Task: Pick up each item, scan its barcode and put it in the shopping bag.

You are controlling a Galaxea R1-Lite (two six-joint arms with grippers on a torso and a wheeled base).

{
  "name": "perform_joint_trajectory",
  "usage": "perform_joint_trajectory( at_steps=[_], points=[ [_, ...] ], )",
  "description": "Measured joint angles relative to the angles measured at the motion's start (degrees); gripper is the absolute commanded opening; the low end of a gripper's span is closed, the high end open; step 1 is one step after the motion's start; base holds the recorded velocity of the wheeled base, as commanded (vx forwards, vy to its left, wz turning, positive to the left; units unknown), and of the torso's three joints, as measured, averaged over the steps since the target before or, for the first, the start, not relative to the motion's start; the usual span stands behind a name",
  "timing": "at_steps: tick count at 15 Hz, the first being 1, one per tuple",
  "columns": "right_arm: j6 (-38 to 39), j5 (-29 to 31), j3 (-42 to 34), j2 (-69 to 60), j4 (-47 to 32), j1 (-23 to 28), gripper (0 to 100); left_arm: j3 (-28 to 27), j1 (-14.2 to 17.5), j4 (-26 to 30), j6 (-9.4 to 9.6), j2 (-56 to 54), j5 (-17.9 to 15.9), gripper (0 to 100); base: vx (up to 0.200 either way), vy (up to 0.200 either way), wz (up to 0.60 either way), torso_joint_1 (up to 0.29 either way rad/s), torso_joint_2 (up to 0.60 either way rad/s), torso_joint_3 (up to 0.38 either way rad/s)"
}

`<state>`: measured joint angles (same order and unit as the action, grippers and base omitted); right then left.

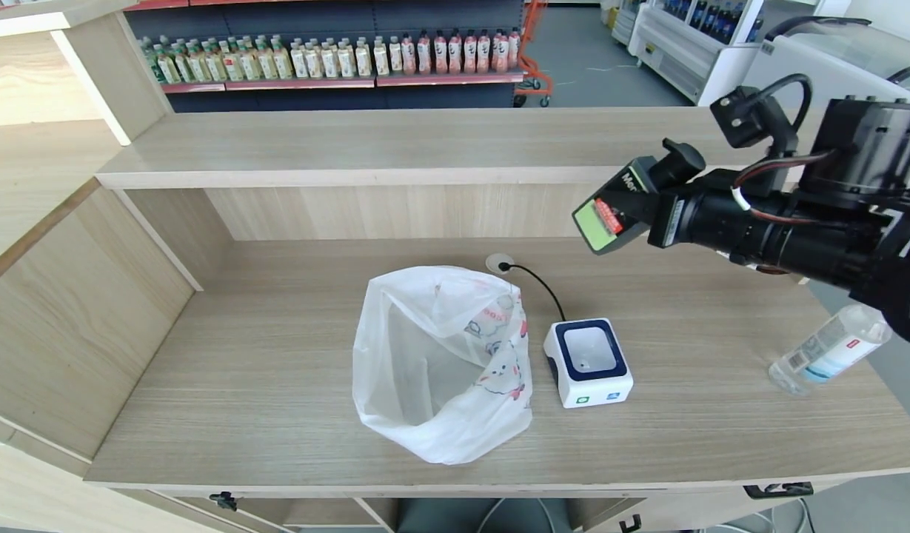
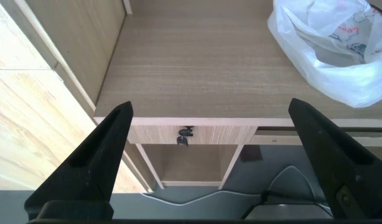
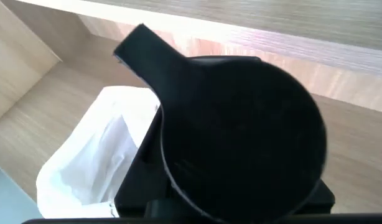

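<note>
The fingers of the right gripper (image 1: 658, 203) are being pressed shut around a dark canister (image 1: 616, 216) with a green label, held in the air above and right of the scanner (image 1: 589, 361). The left gripper (image 2: 209, 109) is being held with fingers wide apart, near the counter (image 1: 277, 400) front edge. Probably the canister should be carried to the shopping bag, steadily, before it is being released.
</note>
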<state>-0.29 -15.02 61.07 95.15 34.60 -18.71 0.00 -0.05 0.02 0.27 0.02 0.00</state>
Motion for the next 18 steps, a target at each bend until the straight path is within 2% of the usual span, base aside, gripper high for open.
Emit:
perform_joint_trajectory(
  at_steps=[4, 13, 18],
  points=[
    [1.8, 0.1, 4.4, 7.0, -1.5, -4.2, 0, 0.0, 0.0, 0.0, -0.02, 0.0, 0.0, 100, 0.000, 0.000, 0.00, 0.000, 0.00, 0.000],
    [4.9, 0.2, 6.3, 17.4, -0.9, -10.2, 0, 0.0, 0.0, 0.0, -0.02, 0.0, 0.0, 100, 0.000, 0.000, 0.00, 0.000, 0.00, 0.000],
    [4.3, 0.3, 12.7, 25.4, -0.8, -12.3, 0, 0.0, 0.0, 0.0, 0.00, 0.0, 0.0, 100, 0.000, 0.000, 0.00, 0.000, 0.00, 0.000]
  ],
)
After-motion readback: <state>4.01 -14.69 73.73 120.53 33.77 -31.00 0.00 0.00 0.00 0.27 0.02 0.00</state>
